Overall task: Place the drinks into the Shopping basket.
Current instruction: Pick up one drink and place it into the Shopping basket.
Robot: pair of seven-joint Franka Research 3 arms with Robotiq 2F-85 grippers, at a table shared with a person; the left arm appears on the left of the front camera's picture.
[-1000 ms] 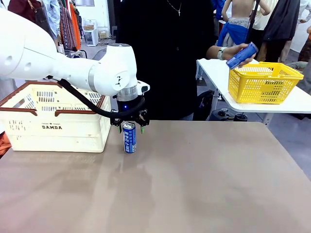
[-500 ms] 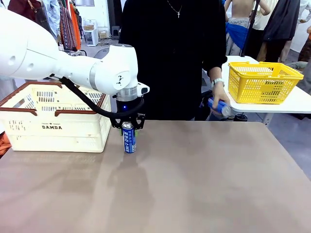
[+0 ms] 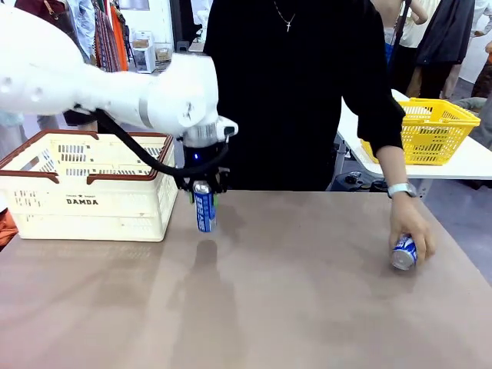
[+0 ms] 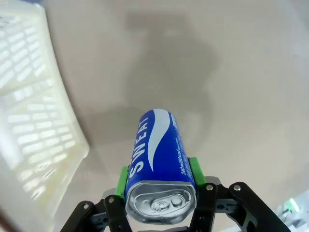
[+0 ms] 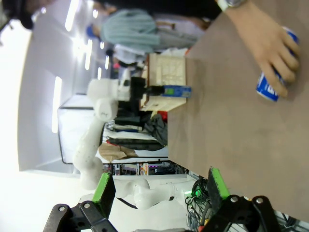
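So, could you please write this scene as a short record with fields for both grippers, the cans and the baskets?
left gripper: shut on blue aluminium drink can with white lettering, upright, just above the brown table
right gripper: open, empty
second blue can: on the table's right side, under the person's hand
cream-white slotted plastic shopping basket: on the table, left of the held can
yellow mesh basket: on white side table

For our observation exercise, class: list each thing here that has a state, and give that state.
left gripper: shut on blue can.
blue can: upright, held above the table.
right gripper: open, empty.
second blue can: on table, under person's hand.
Shopping basket: upright on table.
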